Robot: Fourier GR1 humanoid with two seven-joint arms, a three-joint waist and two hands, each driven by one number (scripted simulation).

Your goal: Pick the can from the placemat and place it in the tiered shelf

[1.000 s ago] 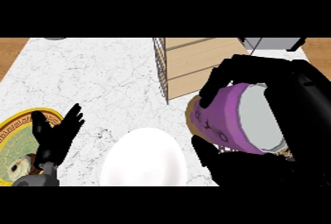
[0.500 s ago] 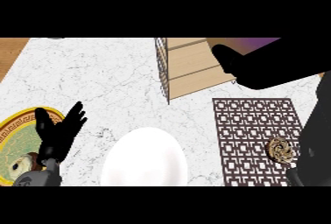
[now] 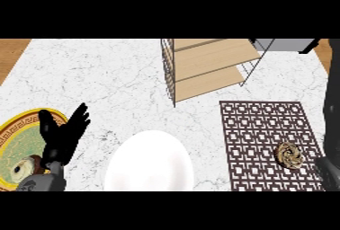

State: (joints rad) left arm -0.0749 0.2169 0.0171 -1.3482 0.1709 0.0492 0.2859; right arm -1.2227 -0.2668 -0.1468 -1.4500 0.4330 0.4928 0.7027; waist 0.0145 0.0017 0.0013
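Left hand [image 3: 63, 134] at 8 o'clock, fingers spread, holding nothing, over yellow-rimmed plate [image 3: 13, 130]. Right hand out of view; only dark arm along 3 o'clock edge. Can not visible. Placemat [image 3: 256, 134] at 4 o'clock carries round pastry [image 3: 290, 155]. Tiered shelf [image 3: 209, 67] at 1 o'clock. White plate [image 3: 149, 164] at 6 o'clock on marble table [image 3: 113, 76].

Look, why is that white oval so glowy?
Head view: the white oval is washed out to nearly flat white, with only faint shading low on it. The right arm shows only as a dark shape. The counter is evenly lit, and there is no clear shadow beside the left robot hand.
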